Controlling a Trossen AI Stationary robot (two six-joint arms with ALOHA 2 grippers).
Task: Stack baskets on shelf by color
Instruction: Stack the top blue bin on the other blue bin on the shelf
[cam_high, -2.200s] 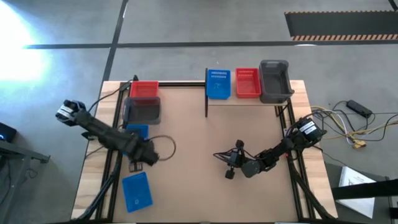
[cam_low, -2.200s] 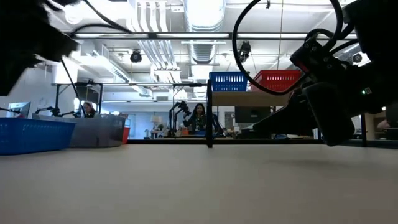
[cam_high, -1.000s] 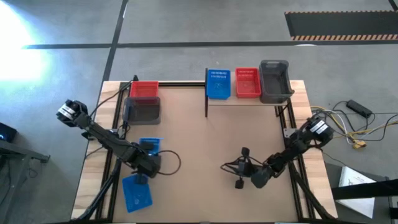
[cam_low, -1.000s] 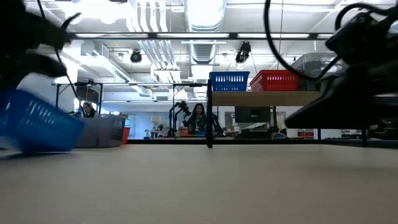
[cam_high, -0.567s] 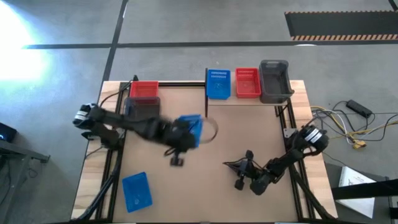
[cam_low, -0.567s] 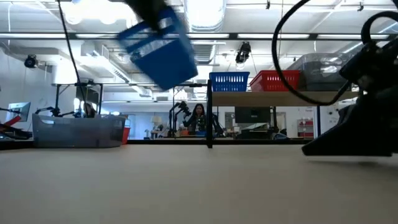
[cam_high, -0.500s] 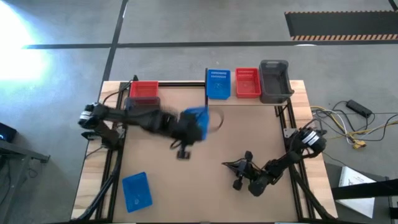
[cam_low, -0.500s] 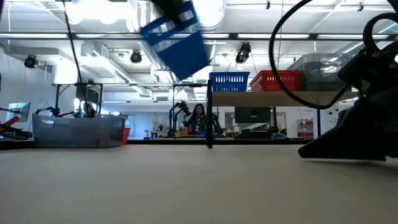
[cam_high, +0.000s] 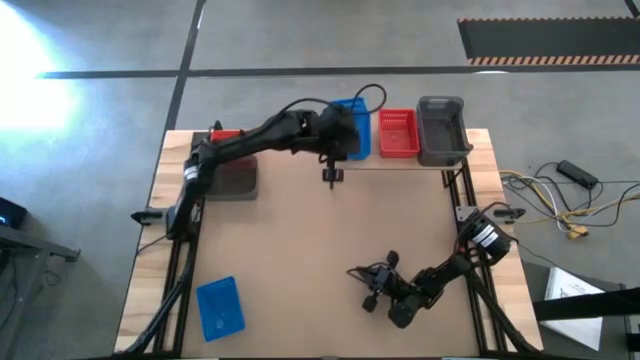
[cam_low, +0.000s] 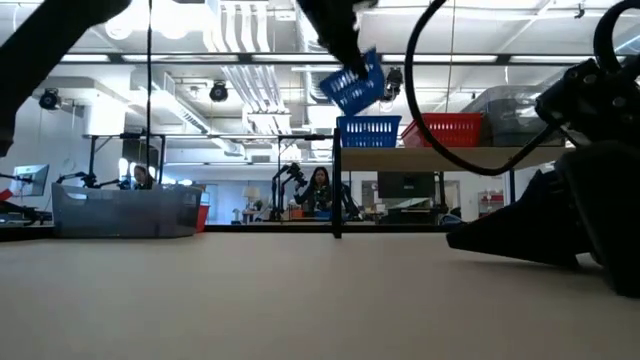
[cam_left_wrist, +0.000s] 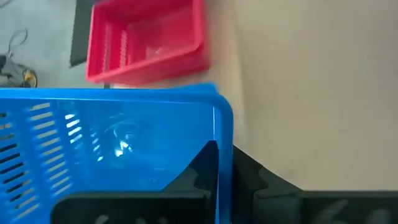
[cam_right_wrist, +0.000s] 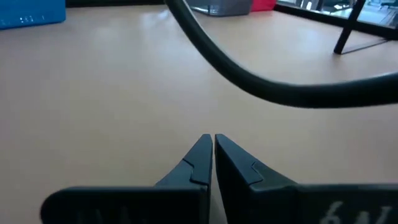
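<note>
High view: the left gripper (cam_high: 340, 135) reaches over the shelf (cam_high: 400, 160), carrying a blue basket (cam_high: 352, 108) above the blue one there; red (cam_high: 397, 132) and grey (cam_high: 441, 128) baskets sit alongside. Left on the counter (cam_high: 320, 250): one blue (cam_high: 219, 306), one grey (cam_high: 232, 178), one red (cam_high: 226, 136). The right gripper (cam_high: 371, 290) waits low.

Low view: the carried basket (cam_low: 352, 82) hangs tilted above the shelved blue (cam_low: 369, 130), not yet nested.

Left wrist: fingers (cam_left_wrist: 208, 165) clamp the basket's wall.

Right wrist: fingers (cam_right_wrist: 200, 158) pressed together, empty.

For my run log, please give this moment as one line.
left gripper: shut on blue basket, above shelf | right gripper: shut, idle, low over table
</note>
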